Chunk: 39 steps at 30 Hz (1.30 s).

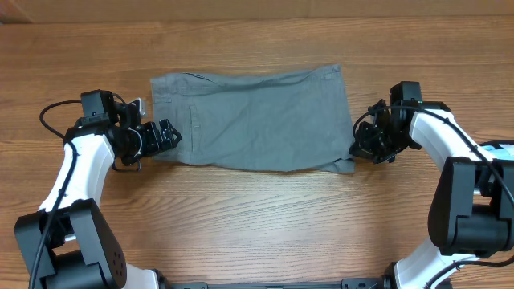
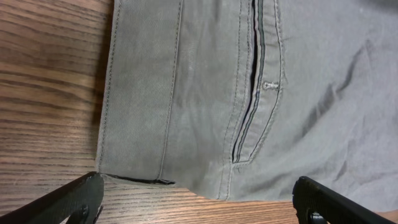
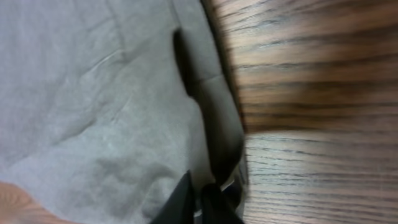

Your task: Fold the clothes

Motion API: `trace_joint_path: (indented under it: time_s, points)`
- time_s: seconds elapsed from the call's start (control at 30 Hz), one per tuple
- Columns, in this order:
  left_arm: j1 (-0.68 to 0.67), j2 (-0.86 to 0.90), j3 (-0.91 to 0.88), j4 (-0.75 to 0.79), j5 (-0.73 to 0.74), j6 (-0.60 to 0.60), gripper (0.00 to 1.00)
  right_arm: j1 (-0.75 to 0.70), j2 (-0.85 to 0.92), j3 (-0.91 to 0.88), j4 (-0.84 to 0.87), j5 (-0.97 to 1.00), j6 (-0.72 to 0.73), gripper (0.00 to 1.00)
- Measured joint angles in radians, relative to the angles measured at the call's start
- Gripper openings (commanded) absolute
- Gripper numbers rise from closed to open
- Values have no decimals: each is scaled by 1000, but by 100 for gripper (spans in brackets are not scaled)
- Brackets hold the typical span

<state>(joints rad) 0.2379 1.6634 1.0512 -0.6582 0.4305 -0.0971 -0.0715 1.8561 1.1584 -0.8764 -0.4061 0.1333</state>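
Pinching the shorts (image 1: 253,120) is the right claw (image 1: 356,150), left claw (image 1: 172,135) spread.

Overhead straight down on whole table (image 1: 257,209), 2 wrist cameras close over opposite ends of shorts (image 1: 253,120)

One pair of grey shorts (image 1: 253,120), one wooden table (image 1: 257,213), and two claws: a left claw (image 1: 172,135) and a right claw (image 1: 356,148).
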Motion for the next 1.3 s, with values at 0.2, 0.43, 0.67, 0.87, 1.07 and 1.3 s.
trace_joint_path:
  time_s: [0.2, 0.43, 0.67, 0.87, 1.07, 1.3]
  points:
    - [0, 0, 0, -2, -4, 0, 100, -6, -23, 36, -106, -9, -2, 38]
    - [0, 0, 0, -8, -12, 0, 100, -6, -114, 76, -221, 6, -4, 73]
    - [0, 0, 0, -8, -59, 0, 100, -6, -113, 11, -153, 18, 22, 54]
    - [0, 0, 0, -8, -76, 0, 100, -6, -113, -86, -96, 19, 58, 45]
    - [0, 0, 0, -8, -80, 0, 100, -6, -113, -106, -44, -14, 90, 13]
    - [0, 0, 0, -11, -84, 0, 100, -6, -113, -106, -85, -34, 98, 19]
